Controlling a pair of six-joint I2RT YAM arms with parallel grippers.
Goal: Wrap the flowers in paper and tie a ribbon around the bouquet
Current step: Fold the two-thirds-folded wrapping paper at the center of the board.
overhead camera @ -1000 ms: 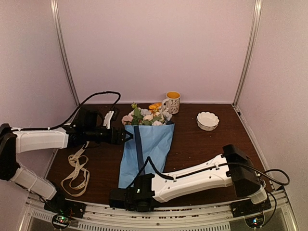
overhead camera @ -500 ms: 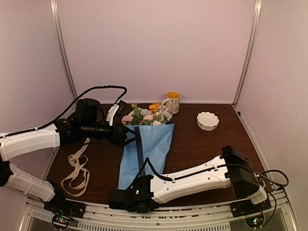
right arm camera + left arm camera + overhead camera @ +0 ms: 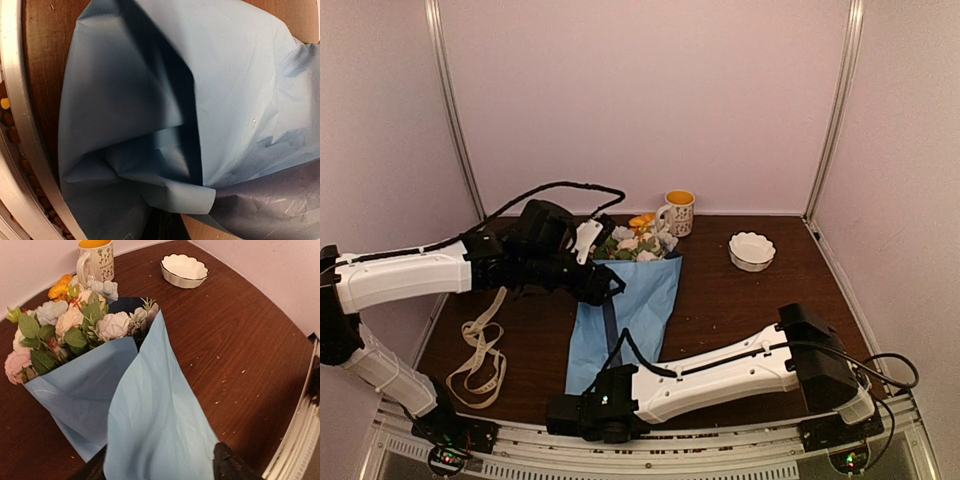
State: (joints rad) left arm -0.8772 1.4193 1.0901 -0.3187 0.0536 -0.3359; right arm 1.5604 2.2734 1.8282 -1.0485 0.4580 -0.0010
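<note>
Paper [image 3: 150, 405] flap straddled, left end effector [image 3: 160, 470] spread; tip pinched in right end effector [image 3: 575, 400]. Might spring open, unclamped, loosening flowers [image 3: 65, 325].

Your left arm [image 3: 405, 275] stretches out to the right, and its left pincer [image 3: 612, 286] has its fingers spread wide. Your right arm [image 3: 720, 372] lies low, reaching leftward, with the right pincer [image 3: 558, 412] closed tight.

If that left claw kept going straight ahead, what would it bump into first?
Most likely the paper: a raised light blue fold sits right between the left gripper's open fingers. The flowers lie beyond, though depth is unclear.
</note>
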